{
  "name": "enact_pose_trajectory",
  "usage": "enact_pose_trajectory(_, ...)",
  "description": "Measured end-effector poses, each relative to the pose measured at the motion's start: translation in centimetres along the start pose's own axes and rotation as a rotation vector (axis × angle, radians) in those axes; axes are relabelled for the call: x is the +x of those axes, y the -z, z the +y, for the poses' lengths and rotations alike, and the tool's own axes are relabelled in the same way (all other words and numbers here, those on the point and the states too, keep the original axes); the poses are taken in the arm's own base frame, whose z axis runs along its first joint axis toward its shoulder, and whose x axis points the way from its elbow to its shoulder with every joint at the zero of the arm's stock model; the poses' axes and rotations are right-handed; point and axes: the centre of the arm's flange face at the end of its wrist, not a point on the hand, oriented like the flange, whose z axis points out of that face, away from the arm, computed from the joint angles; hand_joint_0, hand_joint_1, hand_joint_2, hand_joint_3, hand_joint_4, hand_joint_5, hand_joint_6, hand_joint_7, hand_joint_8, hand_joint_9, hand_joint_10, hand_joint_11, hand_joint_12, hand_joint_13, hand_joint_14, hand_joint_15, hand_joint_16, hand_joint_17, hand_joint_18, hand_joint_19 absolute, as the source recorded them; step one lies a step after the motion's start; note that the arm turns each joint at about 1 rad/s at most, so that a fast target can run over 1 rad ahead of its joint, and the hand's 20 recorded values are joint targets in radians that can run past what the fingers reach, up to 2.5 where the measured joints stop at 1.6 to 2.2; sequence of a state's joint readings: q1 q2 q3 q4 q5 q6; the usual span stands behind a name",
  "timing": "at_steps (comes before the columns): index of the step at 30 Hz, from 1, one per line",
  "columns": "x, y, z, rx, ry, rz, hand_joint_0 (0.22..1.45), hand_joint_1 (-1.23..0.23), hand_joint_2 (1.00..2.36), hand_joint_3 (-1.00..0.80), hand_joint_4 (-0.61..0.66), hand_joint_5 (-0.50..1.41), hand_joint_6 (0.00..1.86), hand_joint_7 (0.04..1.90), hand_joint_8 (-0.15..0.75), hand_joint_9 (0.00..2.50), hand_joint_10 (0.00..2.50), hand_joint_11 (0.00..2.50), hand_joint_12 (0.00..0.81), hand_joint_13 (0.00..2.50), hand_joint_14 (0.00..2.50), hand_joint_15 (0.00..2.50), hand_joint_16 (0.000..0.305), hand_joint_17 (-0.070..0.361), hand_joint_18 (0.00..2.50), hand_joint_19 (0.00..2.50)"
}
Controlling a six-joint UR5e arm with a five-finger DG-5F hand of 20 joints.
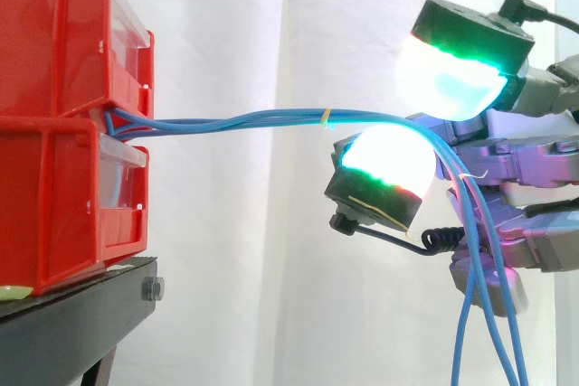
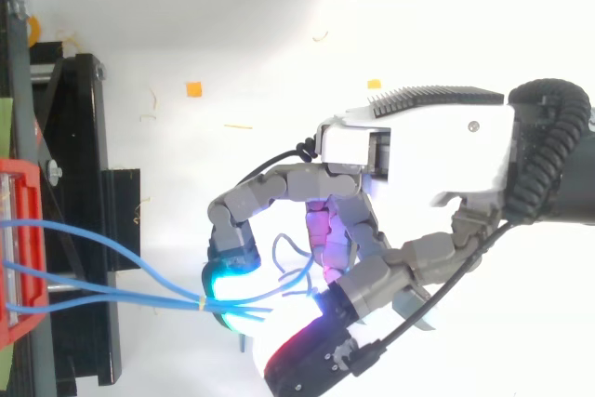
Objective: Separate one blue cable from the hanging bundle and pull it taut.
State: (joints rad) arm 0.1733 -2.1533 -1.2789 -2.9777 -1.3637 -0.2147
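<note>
Several thin blue cables leave the gap between two stacked red bins and run level to the right, bound by a yellow tie. They pass over a glowing green-white fingertip of my hand, then hang down at the right. A second glowing fingertip sits above them. From above, the hand comes in from the right, its fingers curled round the cables just past the tie. Near the fingers, a single cable stands apart from the bundle.
The bins rest on a black stand at the left, seen from above as a dark frame. A white curtain hangs behind. Small orange scraps lie on the white floor below.
</note>
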Motion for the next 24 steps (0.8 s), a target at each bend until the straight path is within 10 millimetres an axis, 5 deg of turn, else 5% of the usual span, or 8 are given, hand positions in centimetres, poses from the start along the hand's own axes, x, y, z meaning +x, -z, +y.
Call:
enact_pose_trajectory(12, -0.01, 0.01, 0.00, 0.000, 0.000, -0.001, 0.53, -0.48, 1.00, -0.50, 0.00, 0.16, 0.50, 1.33, 0.091, 2.11, 0.02, 0.51, 0.259, 1.48, 0.02, 0.75, 0.046, 0.104, 1.01, 0.80)
enact_pose_trajectory(24, -0.01, 0.00, -0.01, 0.000, 0.000, -0.001, 0.70, -0.60, 1.00, -0.50, -0.04, 0.16, 0.50, 1.31, 0.063, 2.12, 0.03, 0.56, 0.251, 1.49, 0.02, 0.77, 0.040, 0.091, 1.02, 0.83)
